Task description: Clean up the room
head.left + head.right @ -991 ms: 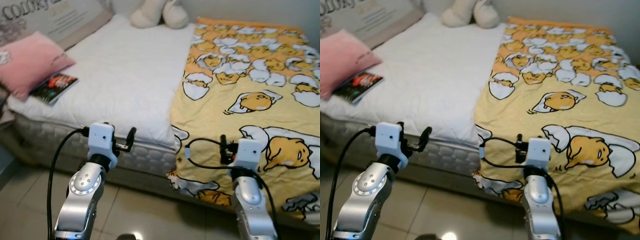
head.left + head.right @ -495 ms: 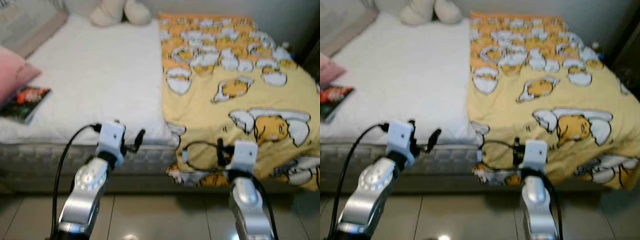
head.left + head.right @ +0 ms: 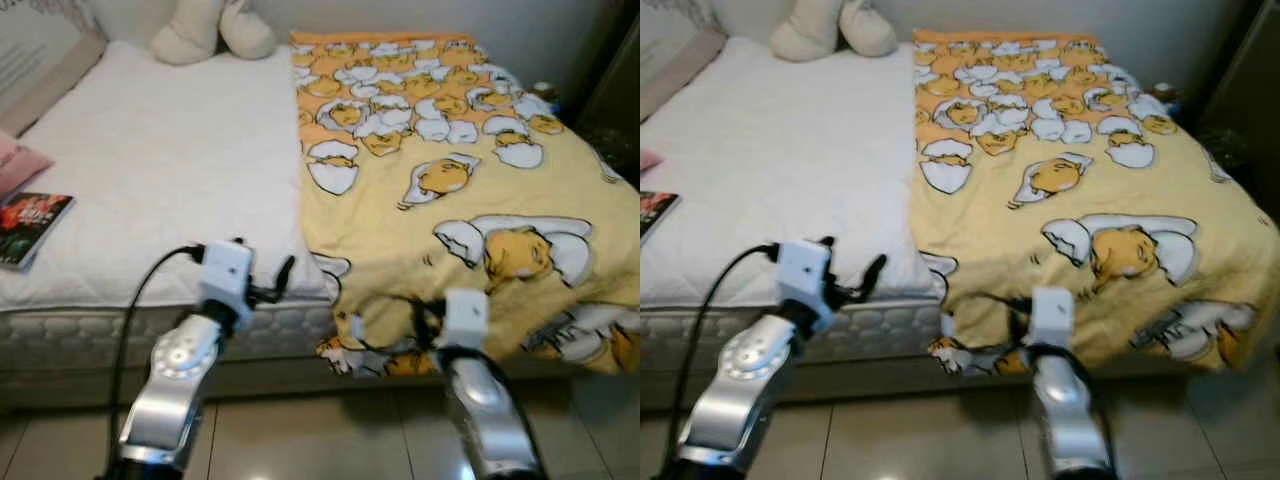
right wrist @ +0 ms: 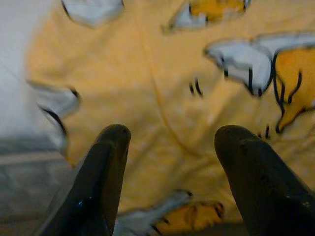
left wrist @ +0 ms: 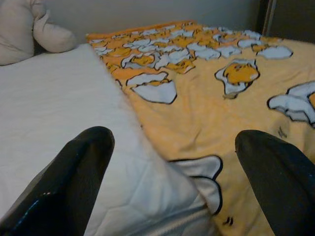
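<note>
The yellow cartoon-egg print blanket (image 3: 440,170) covers the right half of the white quilted mattress (image 3: 160,170) and hangs over its near edge towards the tiled floor (image 3: 300,440). Our right claw (image 4: 170,147) is released, its two black fingers (image 4: 106,182) spread wide, close in front of the blanket's drooping hem. Our left claw (image 5: 172,162) is also released, fingers apart, hovering at the mattress's near edge where the blanket's left border meets the bare sheet. A dark-covered paperback book (image 3: 28,225) lies on the mattress's left side, well apart from both claws, and a cream plush toy (image 3: 210,28) sits at the far end.
</note>
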You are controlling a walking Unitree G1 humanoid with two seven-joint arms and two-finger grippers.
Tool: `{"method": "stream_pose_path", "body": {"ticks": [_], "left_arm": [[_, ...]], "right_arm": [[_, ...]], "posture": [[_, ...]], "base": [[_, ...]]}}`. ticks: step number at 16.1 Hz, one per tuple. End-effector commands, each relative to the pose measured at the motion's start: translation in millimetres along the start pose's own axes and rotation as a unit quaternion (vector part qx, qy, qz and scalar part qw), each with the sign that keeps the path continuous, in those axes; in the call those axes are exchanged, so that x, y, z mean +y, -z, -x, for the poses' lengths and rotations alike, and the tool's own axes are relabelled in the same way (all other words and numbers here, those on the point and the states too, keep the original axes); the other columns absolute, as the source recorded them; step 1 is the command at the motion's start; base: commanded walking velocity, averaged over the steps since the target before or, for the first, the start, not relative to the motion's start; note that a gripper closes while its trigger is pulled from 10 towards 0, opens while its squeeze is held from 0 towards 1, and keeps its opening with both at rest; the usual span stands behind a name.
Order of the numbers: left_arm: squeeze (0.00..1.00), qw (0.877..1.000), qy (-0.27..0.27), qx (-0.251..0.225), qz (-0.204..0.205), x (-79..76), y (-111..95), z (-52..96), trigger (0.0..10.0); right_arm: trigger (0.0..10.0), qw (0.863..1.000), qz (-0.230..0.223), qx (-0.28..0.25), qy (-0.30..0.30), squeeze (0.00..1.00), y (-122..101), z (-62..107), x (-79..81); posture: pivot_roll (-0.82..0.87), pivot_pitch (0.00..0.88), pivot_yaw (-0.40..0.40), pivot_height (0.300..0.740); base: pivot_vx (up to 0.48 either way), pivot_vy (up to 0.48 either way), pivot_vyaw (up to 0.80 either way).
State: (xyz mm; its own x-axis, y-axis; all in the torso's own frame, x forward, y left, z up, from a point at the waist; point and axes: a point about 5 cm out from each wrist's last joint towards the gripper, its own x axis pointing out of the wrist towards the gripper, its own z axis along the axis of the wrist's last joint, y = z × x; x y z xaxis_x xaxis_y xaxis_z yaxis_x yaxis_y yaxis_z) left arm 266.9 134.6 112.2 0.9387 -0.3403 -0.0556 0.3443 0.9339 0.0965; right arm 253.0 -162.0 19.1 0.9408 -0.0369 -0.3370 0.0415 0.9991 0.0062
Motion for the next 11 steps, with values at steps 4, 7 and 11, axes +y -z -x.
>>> {"method": "stream_pose_path", "body": {"ticks": [4, 7, 11], "left_arm": [[0.0, 1.0, -0.004, -0.001, -0.007, 5.8, -2, 3.7, 10.0], [0.0, 1.0, -0.012, 0.006, -0.01, 6.9, 0, 2.8, 10.0], [0.0, 1.0, -0.013, 0.007, -0.013, 11.3, -3, 6.9, 10.0]], "right_arm": [[10.0, 1.0, 0.004, 0.0, -0.018, 0.0, 0, 1.4, 7.2], [10.0, 1.0, 0.005, 0.002, -0.02, 0.0, 2, 2.2, 8.2], [10.0, 0.999, -0.013, 0.02, -0.033, 0.0, 2, -11.1, 16.1]], "posture": [[0.03, 0.019, 0.018, 0.74], [0.03, 0.017, 0.018, 0.74], [0.05, 0.05, 0.035, 0.74]], "base": [[0.344, 0.0, 0.0], [0.0, 0.0, 0.0], [0.0, 0.0, 0.0]]}}
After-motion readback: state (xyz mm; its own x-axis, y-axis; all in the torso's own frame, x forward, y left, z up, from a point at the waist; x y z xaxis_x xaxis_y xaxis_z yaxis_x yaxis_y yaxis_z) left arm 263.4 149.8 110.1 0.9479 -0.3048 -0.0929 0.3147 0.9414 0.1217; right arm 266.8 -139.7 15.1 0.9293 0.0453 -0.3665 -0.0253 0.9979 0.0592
